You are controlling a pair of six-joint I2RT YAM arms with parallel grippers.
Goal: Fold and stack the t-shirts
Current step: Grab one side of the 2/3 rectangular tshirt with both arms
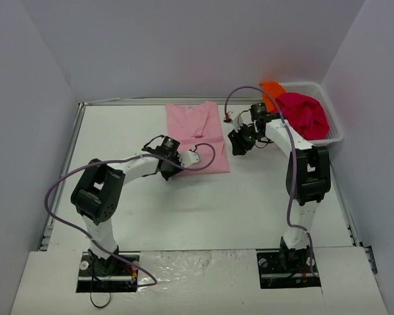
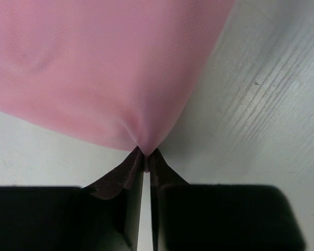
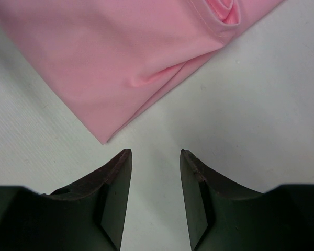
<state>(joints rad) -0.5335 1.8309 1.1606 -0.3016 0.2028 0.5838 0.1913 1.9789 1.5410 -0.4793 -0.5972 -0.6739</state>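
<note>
A light pink t-shirt (image 1: 196,134) lies folded into a long strip on the table, neck label at the far end. My left gripper (image 1: 173,165) is shut on its near left corner; in the left wrist view the pink cloth (image 2: 94,73) is pinched between the fingertips (image 2: 145,157). My right gripper (image 1: 238,141) is open and empty just right of the shirt's right edge; in the right wrist view the shirt's corner (image 3: 136,57) lies just ahead of the gripper (image 3: 156,157). A magenta-red t-shirt (image 1: 304,115) and an orange t-shirt (image 1: 271,88) lie bunched in the basket.
A white mesh basket (image 1: 335,131) stands at the back right against the wall. White walls close in the table on the left, back and right. A raised rail (image 1: 69,157) runs along the left edge. Purple cables loop off both arms.
</note>
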